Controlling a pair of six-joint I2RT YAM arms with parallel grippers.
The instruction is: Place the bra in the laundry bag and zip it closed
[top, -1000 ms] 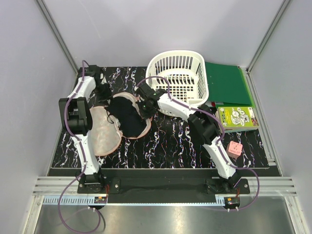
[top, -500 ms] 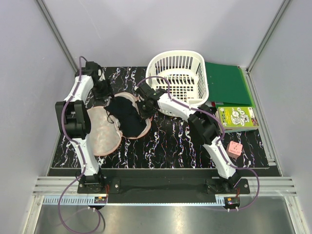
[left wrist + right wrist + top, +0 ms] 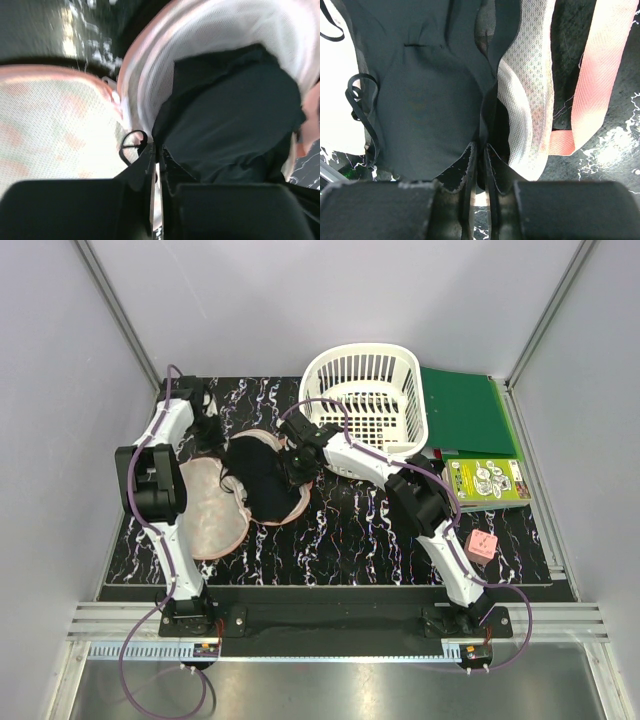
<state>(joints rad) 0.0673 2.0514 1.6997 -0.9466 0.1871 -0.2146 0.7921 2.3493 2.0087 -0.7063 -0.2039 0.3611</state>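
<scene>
Bag (image 3: 212,525) – lies open on the table (image 3: 350,540) in two halves, mesh lining up.
Bra (image 3: 258,475) – bunched in the bag's right half, a thin strap looping over towards the left half.
Left gripper (image 3: 155,159) – fingers pressed together where the two halves meet; what they pinch cannot be told.
Right gripper (image 3: 482,149) – fingers clamped on a fold of the bra, at the bag's right rim.
Basket (image 3: 365,370) – white, behind the bag, apart from it.
</scene>
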